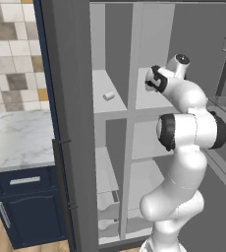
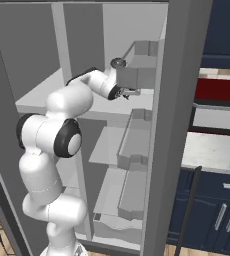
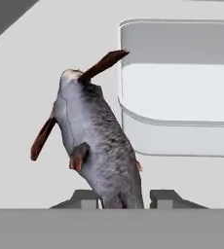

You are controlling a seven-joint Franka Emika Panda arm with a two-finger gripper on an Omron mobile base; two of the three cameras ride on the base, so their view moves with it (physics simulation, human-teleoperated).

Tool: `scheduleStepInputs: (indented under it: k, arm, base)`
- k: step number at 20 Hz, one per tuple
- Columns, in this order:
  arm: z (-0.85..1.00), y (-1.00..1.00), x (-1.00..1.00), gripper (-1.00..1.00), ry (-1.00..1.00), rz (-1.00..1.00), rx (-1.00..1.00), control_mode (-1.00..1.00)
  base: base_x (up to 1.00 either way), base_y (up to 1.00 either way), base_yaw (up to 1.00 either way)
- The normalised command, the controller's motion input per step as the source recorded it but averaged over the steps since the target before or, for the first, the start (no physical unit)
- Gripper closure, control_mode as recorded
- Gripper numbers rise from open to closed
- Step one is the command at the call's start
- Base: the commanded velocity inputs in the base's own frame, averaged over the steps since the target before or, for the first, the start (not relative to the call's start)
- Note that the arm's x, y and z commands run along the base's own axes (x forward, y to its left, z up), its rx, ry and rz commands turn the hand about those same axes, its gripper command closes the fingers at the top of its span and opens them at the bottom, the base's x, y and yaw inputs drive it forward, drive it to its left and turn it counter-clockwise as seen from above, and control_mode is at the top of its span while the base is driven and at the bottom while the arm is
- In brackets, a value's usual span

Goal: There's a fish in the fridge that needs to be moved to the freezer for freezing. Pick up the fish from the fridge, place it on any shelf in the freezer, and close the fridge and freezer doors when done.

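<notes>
Your claw [image 3: 122, 197] is clamping on the fish [image 3: 97, 146], with the two dark fingertips [image 3: 165, 197] sitting on either side of the body's lower end. In the hand view, the grey fish is standing up from the tips toward 12 o'clock, its dark tail fin pointing to about 1 o'clock and a reddish fin hanging out at 9 o'clock.

You are holding it by one end only, so I judge it could swing or slip: keep the squeeze firm and draw back slowly, without twisting the wrist.

Just past the fish, at 2 o'clock, a pale bin [image 3: 182, 97] is sitting on the white shelf [image 3: 26, 97]; back straight out so the tail fin is clearing its rim.

From the left base camera, the arm is reaching into the fridge [image 1: 183, 34], the wider section. The freezer [image 1: 110, 49] is standing open at 9 o'clock of it, past the divider, with a small white object [image 1: 108, 95] lying on its upper shelf. Carry the fish out, then across.
</notes>
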Motion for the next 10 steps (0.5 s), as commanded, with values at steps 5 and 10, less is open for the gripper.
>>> scheduleStepInputs:
  k: [5,10]
  arm:
    - [-0.41,0.48,-0.47,1.00,0.05,0.00,-0.05,-1.00]
    - [-0.15,0.00,-0.57,1.00,0.04,0.00,0.00,-1.00]
  base:
    - [0.00,0.00,0.00]
    - [0.00,0.00,0.00]
